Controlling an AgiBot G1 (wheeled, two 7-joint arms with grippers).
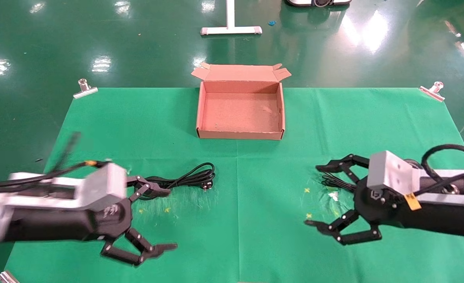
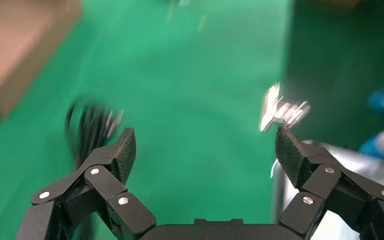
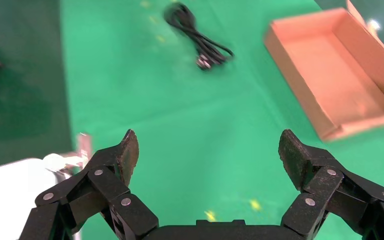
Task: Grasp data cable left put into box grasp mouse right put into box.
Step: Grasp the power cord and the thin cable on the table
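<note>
A green-covered bench (image 1: 255, 165) is shown from above, with the box (image 1: 240, 135) set at its far middle, lid flaps folded back and interior bare. The data cable (image 1: 188, 179) is laid in a long loose coil on the cloth on the robot's left, in front of the box and well apart from it, its plug turned toward the centre of the bench.

The left hand (image 1: 159, 220) is held low over the near left part of the bench, spread wide with nothing held; its upper finger is seen just beside the near end of the coil, though contact cannot be judged. In the left wrist view the same hand (image 2: 205, 155) is seen wide open, with the cable (image 2: 87, 127) blurred beyond one finger.

The right hand (image 1: 322, 194) is held over the near right part of the bench, likewise spread wide and empty. A bundle of thin black cord (image 1: 336, 181) is visible beside it; the mouse itself cannot be made out. In the right wrist view the open hand (image 3: 207, 152) is shown, with the cable (image 3: 200, 37) and the box (image 3: 300, 65) farther off on the cloth.

Metal clips (image 1: 85, 89) are fixed at the cloth's corners.
</note>
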